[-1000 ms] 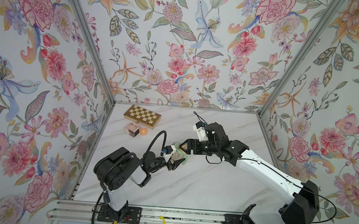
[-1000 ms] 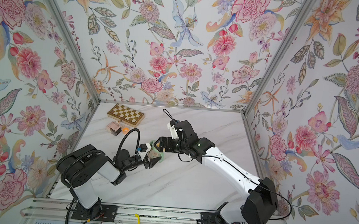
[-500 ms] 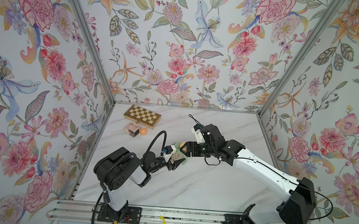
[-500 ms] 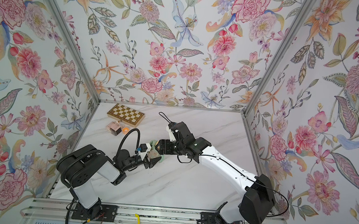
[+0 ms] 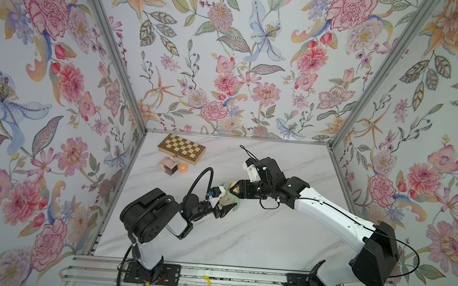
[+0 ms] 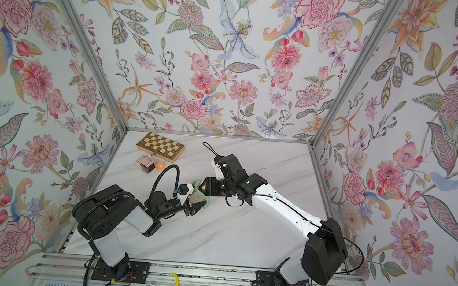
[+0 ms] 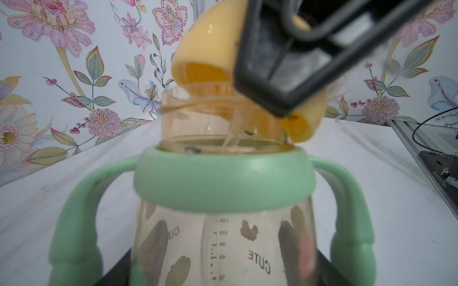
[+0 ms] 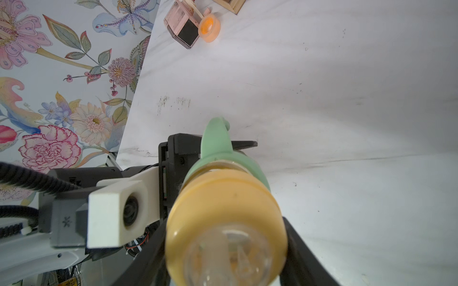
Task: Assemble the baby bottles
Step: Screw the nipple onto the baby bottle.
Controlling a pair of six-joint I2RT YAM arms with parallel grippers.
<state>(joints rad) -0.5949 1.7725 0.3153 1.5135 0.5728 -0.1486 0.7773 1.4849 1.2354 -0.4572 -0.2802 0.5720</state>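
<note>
The right arm has edged slightly toward the left arm over the last second; the left arm and the bottle have kept their place. The left gripper [image 5: 226, 208] is clamped on the bottle [image 7: 223, 237], left of the table's middle, with the green handle ring [image 7: 223, 183] seated around its neck. The right gripper [image 5: 234, 190] presses its jaws against the sides of the yellow collar [image 8: 224, 205], which sits tilted on the bottle's mouth. The white marble table [image 5: 242, 242] shows faint scuffs. Farther back on the left lie a pink cube bottle [image 5: 168, 165], an orange ring [image 5: 182, 168] just beside it, then a chessboard [image 5: 181, 148] near the back wall. Floral wallpaper [image 5: 228, 65] covers all three walls.
</note>
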